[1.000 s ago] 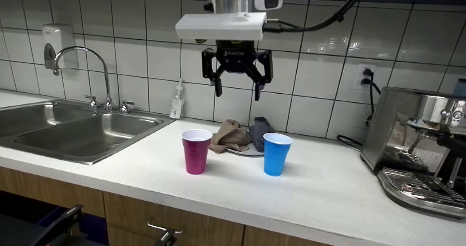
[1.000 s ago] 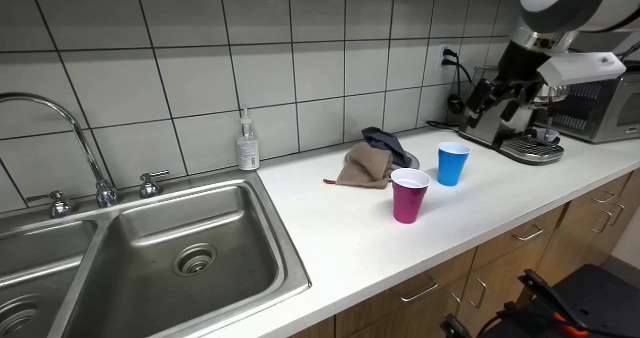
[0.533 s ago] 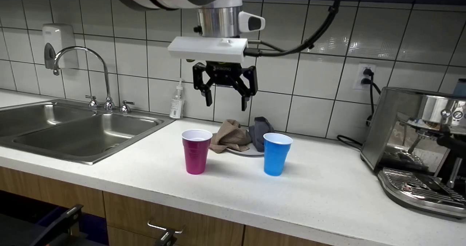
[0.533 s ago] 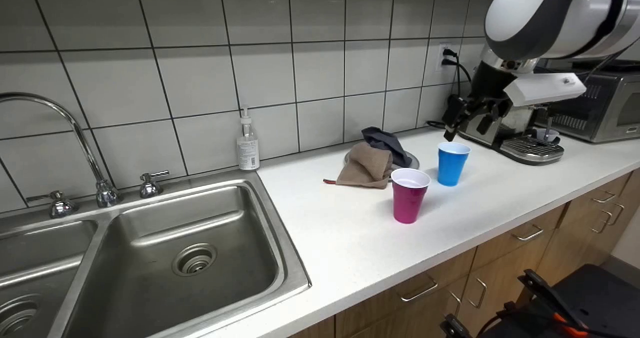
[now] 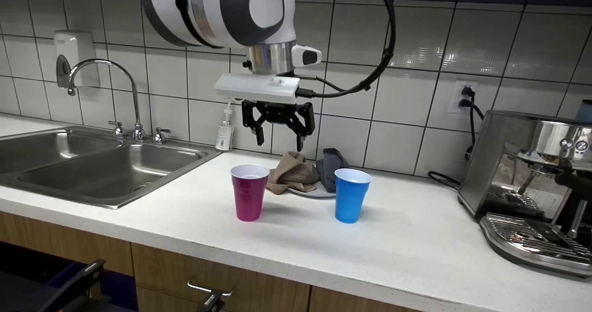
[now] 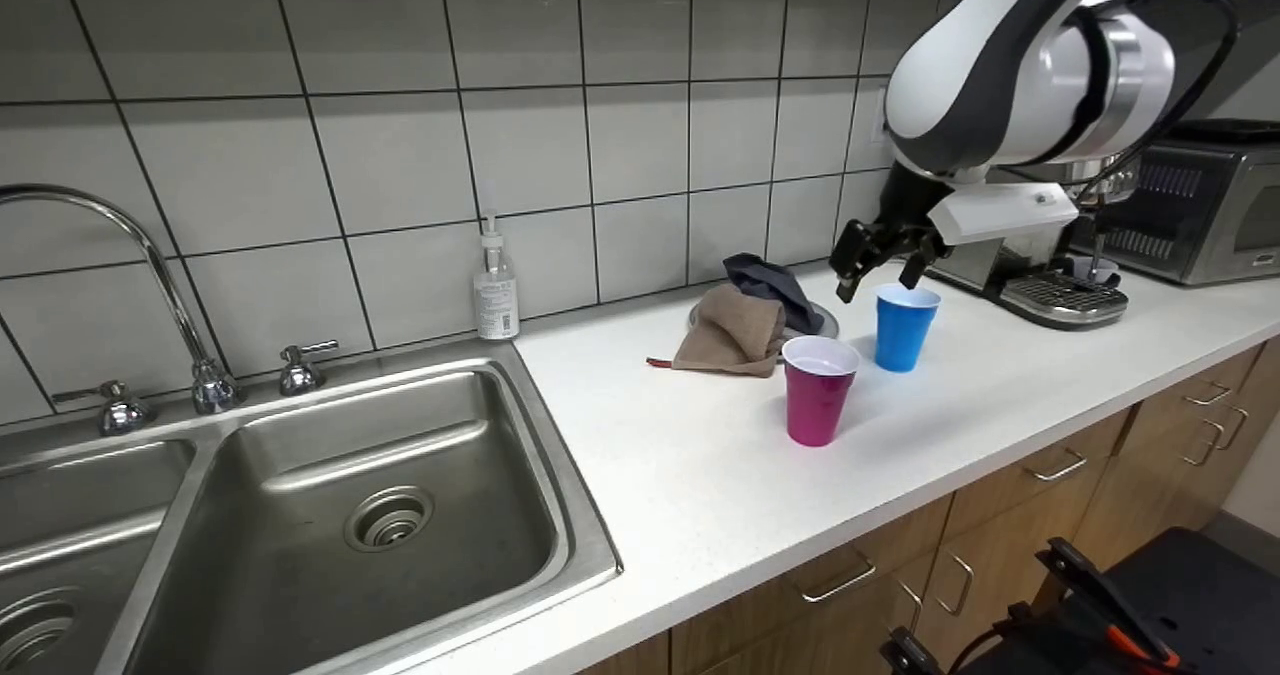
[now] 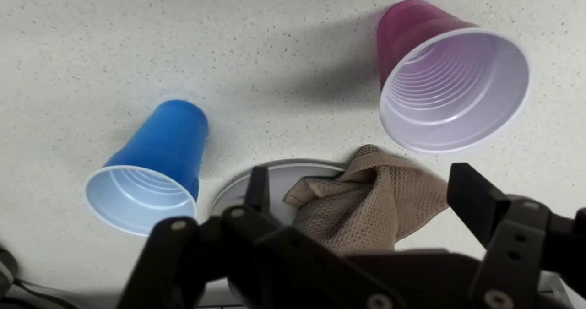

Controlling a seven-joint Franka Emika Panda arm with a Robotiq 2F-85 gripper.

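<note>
The brown cloth point(image 7: 366, 208) is lying bunched on the plate point(image 7: 284, 178), spilling over its edge and showing no clear long axis. It is sitting below the gripper point(image 5: 280, 146), which is hanging well higher than the plate, jaws standing wide apart, pointing down and gripping nothing. The arm point(image 5: 236, 14) is arching overhead. A magenta cup point(image 5: 250, 196) and a blue cup point(image 5: 350, 198) are standing upright in front of the plate.

Pink cup point(image 5: 249, 198), blue cup point(image 5: 350, 201): that's two, mid-frame in an exterior view! Brown cloth point(image 5: 292, 175), grey cloth point(image 5: 332, 171), two again, and one plate point(image 5: 318, 192). Over to the left: one sink point(image 5: 163, 179), one faucet point(image 5: 135, 98), two taps point(image 5: 159, 137). One dispenser point(image 5: 81, 55), upper left; one bottle point(image 5: 224, 136), left of centre. Right edge, one coffee machine point(image 5: 497, 164); upper middle, one gripper point(image 5: 280, 146); and upper right, there it is, one outlet point(image 5: 456, 95)!
</note>
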